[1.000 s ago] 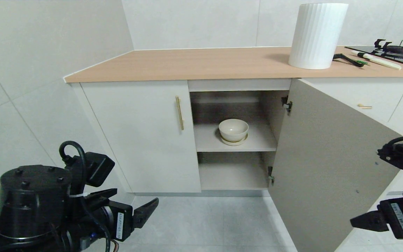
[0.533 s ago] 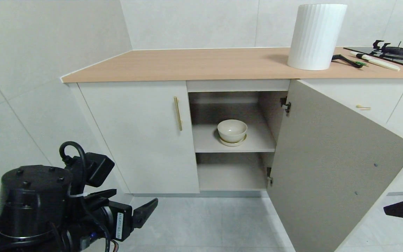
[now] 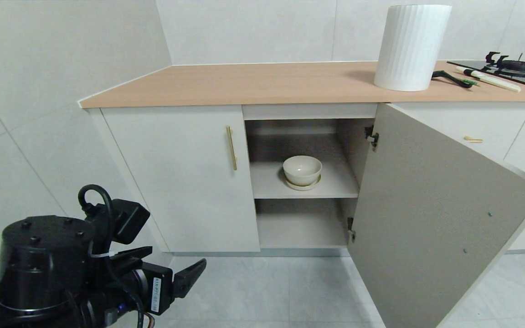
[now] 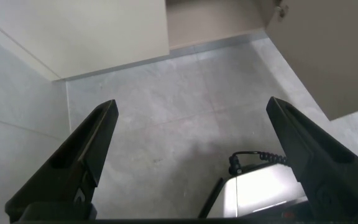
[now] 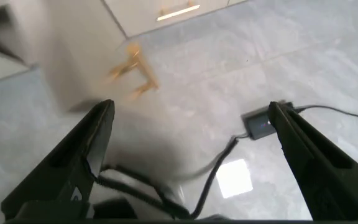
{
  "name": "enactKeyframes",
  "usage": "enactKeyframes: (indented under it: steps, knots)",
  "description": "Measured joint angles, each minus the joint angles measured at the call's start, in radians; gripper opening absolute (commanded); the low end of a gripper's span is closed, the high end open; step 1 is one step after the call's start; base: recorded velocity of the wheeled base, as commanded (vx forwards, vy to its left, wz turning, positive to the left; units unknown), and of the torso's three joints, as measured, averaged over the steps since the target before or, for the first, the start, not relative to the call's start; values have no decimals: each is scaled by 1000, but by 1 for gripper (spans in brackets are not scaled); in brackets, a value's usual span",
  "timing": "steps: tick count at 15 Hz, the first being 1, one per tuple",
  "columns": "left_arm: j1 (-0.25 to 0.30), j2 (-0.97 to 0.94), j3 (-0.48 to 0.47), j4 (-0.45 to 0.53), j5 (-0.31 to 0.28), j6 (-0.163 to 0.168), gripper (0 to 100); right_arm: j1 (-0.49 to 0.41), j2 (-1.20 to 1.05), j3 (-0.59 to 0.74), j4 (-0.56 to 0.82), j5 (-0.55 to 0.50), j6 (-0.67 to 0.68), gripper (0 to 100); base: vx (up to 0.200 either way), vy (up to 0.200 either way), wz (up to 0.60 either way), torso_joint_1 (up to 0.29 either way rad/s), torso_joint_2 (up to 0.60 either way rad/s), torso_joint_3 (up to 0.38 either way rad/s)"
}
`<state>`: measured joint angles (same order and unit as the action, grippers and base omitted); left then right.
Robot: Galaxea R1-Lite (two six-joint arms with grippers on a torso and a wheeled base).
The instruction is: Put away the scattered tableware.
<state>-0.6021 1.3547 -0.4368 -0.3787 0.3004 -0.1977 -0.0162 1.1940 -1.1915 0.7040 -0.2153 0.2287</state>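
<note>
The bowl (image 3: 302, 169) is cream, the countertop (image 3: 244, 84) tan.

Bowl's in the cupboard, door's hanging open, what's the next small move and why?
Probably bring the right gripper against the cabinet door and start swinging it shut. The bowl already sits on a plate on the upper shelf, the left gripper and the right one are open and empty, and the door's handle lies close to the right gripper.

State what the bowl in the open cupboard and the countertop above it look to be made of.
Bowl: likely glazed ceramic, cream, smooth with a soft sheen; melamine cannot be ruled out.
Countertop: wood-look surface, matte tan with faint grain, probably laminate over board rather than solid wood.
</note>
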Motion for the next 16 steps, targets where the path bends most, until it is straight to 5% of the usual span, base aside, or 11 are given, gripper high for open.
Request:
enactKeyframes:
  steps: [7,10,16]
  knots:
    - [-1,0,0,0,0,0,100,-64,24,11,-79,20,-2,100,0,0,0,0,0,0]
    - [-1,0,0,0,0,-1,100,-67,92,64,-214,44,3,100,0,0,0,0,0,0]
    - [1,-1,1,-1,0,-1,100,44,178,174,-411,158,34,100,0,0,0,0,0,0]
